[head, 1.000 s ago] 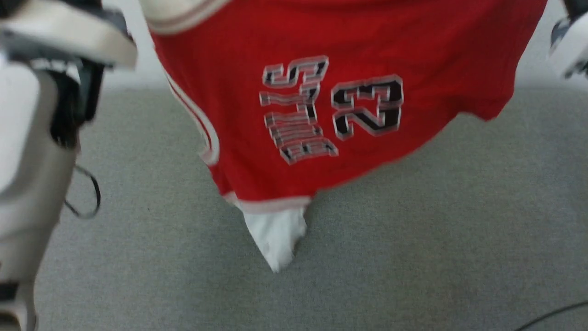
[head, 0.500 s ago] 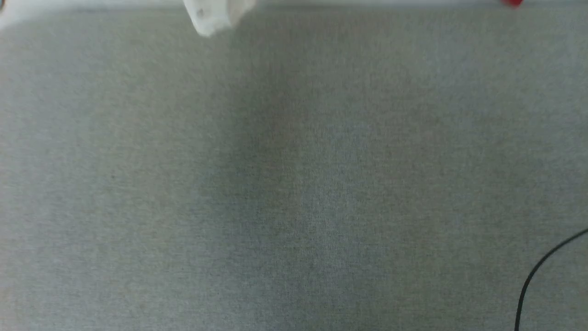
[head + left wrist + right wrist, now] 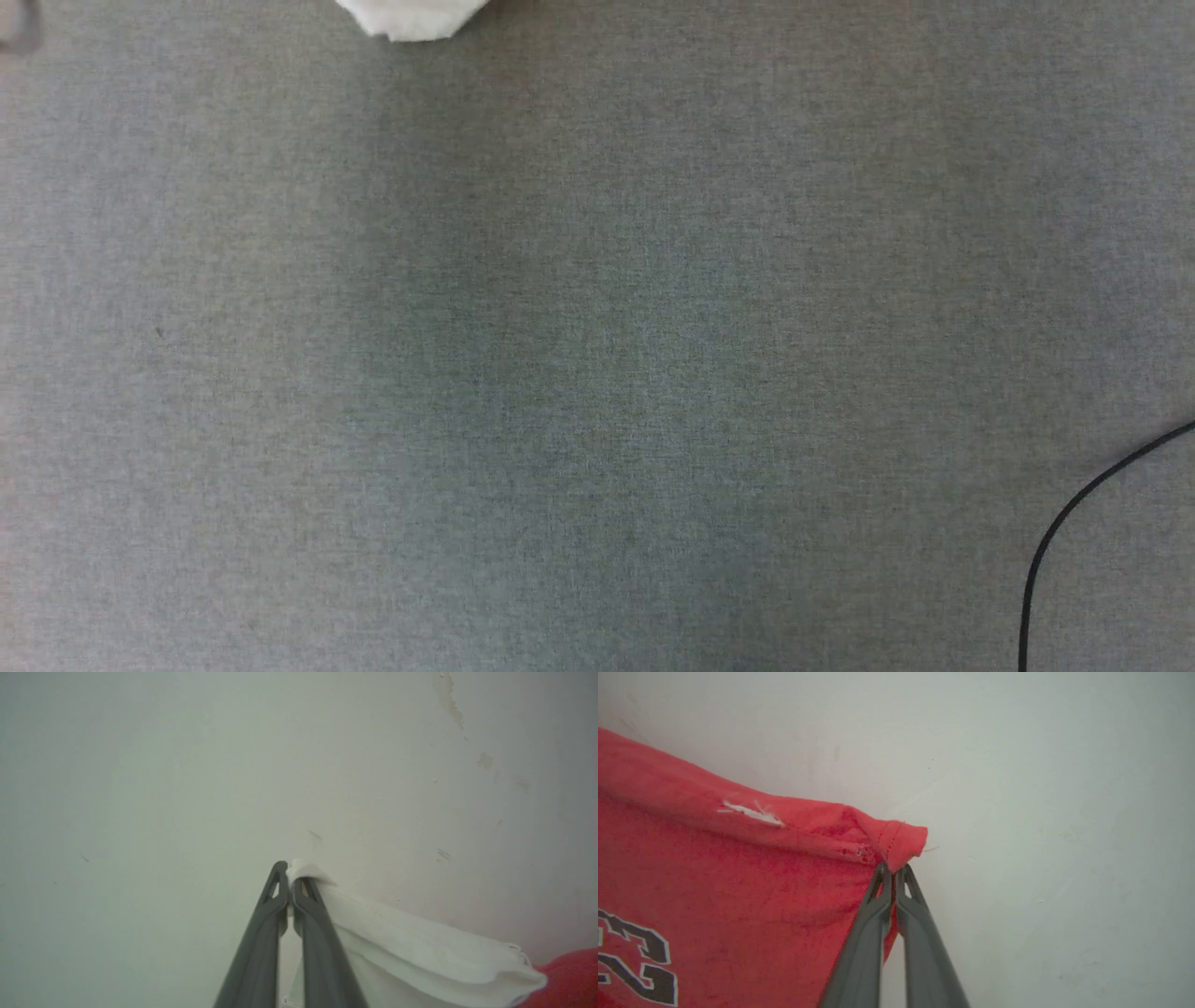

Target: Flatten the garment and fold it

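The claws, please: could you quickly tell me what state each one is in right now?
Left claw: closed, pinching a white part of the garment.
Right claw: closed, pinching a red hemmed corner of the garment.

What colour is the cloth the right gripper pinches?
It's a red jersey garment, clearest in the right wrist view.

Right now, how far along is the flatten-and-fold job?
Done: both grips are taken, the left gripper pinching the white sleeve, the right gripper pinching a red hem corner of the jersey. In hand: the jersey hangs lifted, its white tip above the grey surface. Left: laying it flat, every fold.
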Tool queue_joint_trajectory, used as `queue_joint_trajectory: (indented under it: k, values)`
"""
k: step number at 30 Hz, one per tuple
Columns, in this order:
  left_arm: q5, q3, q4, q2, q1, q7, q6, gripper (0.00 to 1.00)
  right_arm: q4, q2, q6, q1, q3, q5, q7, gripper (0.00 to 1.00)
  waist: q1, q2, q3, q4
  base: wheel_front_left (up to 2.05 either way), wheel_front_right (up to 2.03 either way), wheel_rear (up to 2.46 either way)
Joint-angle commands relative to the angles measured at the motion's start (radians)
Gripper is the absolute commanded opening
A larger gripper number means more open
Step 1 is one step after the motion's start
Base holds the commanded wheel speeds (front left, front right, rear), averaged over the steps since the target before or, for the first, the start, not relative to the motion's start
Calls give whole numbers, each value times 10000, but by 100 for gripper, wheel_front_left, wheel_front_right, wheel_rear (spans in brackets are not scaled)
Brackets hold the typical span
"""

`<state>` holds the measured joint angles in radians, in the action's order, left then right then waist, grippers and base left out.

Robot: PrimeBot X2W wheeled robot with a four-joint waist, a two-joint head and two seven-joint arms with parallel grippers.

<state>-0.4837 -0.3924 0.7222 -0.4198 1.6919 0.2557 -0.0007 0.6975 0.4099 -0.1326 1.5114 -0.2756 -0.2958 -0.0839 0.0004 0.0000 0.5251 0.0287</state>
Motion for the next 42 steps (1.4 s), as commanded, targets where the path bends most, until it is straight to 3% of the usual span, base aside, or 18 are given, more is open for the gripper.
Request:
queue_joint_trajectory:
  k: [1, 10, 17, 28, 42]
  values:
    - [-31, 87, 6, 20, -455, 49, -122, 0, 192, 5, 19, -288, -110, -97, 152, 0, -4, 0, -192, 61, 0, 0, 0]
    - [2, 937, -1241, 16, -4159, 58, -326, 0, 1245, -140, 19, -2040, -1297, -742, 862, 0, -4, 0, -1117, 95, 0, 0, 0]
    - [84, 1541, -2666, 178, -7766, 59, -373, 0, 1211, 334, 19, -4162, -2448, -1536, 1278, 0, -4, 0, -2136, 259, 0, 0, 0]
    - [-306, 1950, -5112, 50, -14068, -107, 251, 0, -245, 1453, 19, -7968, -3913, -2839, 1345, 0, -4, 0, -3752, 274, 0, 0, 0]
    - [-771, 1329, -7904, -411, -19509, -1919, 1122, 0, -2089, 2421, 19, -11991, -3602, -3472, 704, 0, -4, 0, -5294, 299, 0, 0, 0]
